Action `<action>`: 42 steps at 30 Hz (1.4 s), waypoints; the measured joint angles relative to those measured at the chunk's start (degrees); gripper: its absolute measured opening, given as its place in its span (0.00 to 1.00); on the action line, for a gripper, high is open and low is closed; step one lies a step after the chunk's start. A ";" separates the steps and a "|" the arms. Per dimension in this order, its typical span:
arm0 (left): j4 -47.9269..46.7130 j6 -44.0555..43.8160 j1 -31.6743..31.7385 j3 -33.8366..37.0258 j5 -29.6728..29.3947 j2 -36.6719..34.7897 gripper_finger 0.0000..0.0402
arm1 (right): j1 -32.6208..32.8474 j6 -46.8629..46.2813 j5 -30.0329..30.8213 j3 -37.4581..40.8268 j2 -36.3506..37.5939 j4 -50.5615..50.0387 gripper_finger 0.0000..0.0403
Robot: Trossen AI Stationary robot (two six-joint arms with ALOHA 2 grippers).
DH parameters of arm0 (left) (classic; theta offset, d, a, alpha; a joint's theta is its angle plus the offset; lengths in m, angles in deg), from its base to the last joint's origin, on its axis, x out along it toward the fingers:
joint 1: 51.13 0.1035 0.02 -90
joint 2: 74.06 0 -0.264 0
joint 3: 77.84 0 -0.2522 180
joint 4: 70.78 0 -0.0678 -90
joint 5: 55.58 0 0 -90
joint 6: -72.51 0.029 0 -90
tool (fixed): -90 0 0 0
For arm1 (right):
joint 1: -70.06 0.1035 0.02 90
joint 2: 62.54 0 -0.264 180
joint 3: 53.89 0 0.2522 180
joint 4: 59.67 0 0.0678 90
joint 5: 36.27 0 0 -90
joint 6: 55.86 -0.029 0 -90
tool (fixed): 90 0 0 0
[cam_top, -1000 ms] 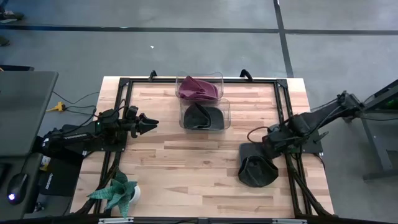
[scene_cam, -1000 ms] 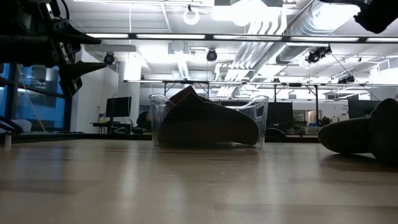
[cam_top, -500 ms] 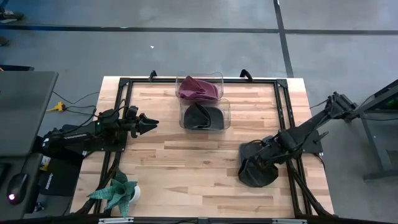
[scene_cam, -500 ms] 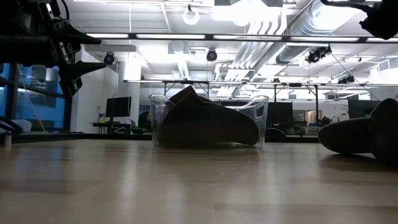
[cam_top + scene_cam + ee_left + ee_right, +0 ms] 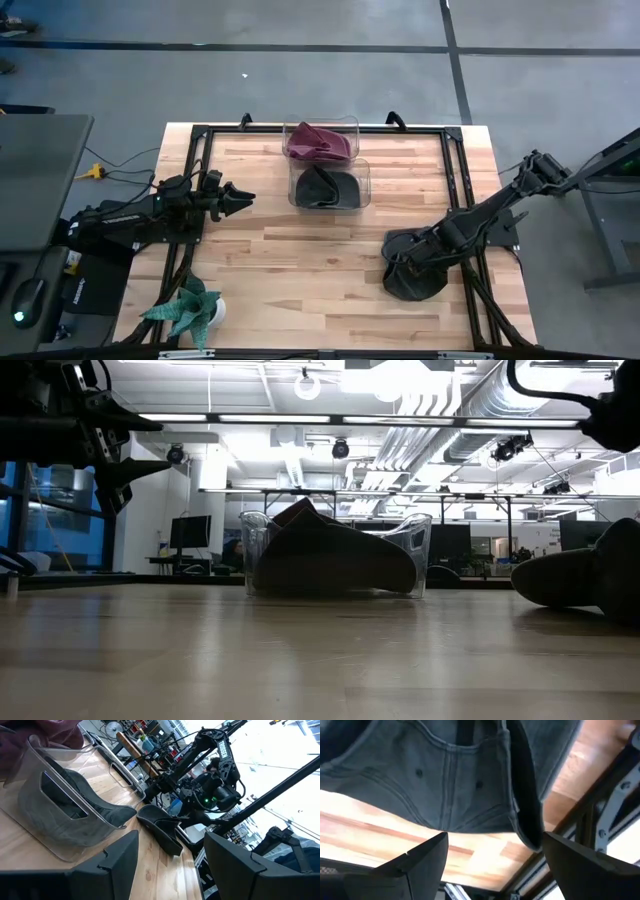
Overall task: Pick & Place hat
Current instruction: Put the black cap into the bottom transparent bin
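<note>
Right wrist view: stitched, eyeleted dark denim hat (image 5: 455, 775) on wood-plank table (image 5: 395, 850).

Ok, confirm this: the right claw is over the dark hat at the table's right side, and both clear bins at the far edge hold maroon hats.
One thing is wrong: only the farther clear bin holds a maroon hat; the nearer bin holds a dark hat, as the high view shows. The rest stands: the right claw is over the loose dark hat at the table's right side.
</note>
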 joint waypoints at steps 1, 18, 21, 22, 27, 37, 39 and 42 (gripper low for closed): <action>0.01 0.01 -0.01 -0.01 0.01 0.00 0.54 | 0.00 0.00 0.23 0.07 0.00 0.33 0.79; 0.00 0.00 -0.01 0.00 0.01 0.00 0.54 | -0.52 -3.22 6.37 -0.12 0.00 14.12 0.79; 0.00 0.00 -0.01 -0.01 0.01 0.00 0.54 | -0.99 -3.83 5.16 -0.12 0.04 11.46 0.79; 0.02 0.02 0.00 -0.01 0.01 0.00 0.54 | -1.15 -3.85 4.94 -0.12 0.17 10.43 0.79; 0.02 0.01 0.00 -0.01 0.00 0.00 0.54 | -1.64 -3.91 4.06 -0.12 2.43 5.65 0.79; 0.02 0.00 -0.01 -0.01 0.01 0.00 0.54 | -0.64 -2.25 0.61 3.40 4.90 -2.64 0.79; 0.02 0.00 0.01 -0.01 0.02 0.00 0.54 | -0.63 -1.59 -0.74 6.02 4.90 0.79 0.79; 0.01 0.02 -0.01 0.00 0.02 0.01 0.54 | -0.63 -1.45 -1.02 8.92 5.00 4.38 0.79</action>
